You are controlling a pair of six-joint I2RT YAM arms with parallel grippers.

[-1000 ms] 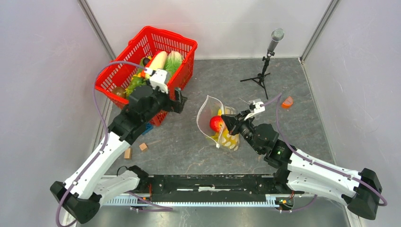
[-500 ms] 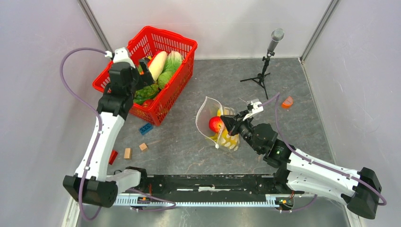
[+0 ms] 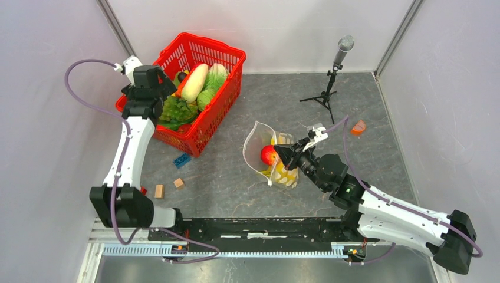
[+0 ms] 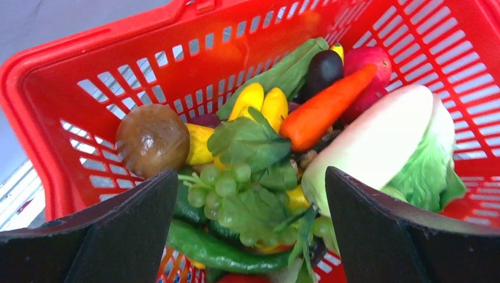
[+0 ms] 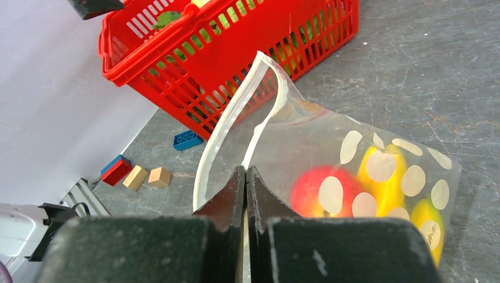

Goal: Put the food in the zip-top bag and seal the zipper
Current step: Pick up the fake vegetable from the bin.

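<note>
Black fingers spread wide, the left gripper (image 4: 250, 177) hangs straight above the heaped plastic toy food (image 4: 253, 141) in the one red plastic basket (image 4: 88, 53), making it the nearer arm, with one orange toy carrot (image 4: 324, 112) slanting across below. The right gripper (image 5: 246, 174), well apart to its right, is pinched together on the whitish zipper strip (image 5: 236, 112) of the one clear dotted zip-top bag (image 5: 365, 147). That bag is held up and shows one red round fruit (image 5: 306, 194) and at least two yellow pieces (image 5: 389, 188).

A grey, marbled desk (image 3: 236, 183) is seen from above. A red basket (image 3: 203, 132) is set at its upper left, a dotted zip-top bag (image 3: 255, 141) is held up near the centre, and a microphone stand (image 3: 326, 94) is placed at the upper right. A small orange piece (image 3: 358, 126) is seen at the right. A blue brick (image 3: 181, 160) and two wooden cubes (image 3: 159, 190) are scattered below the basket.
</note>
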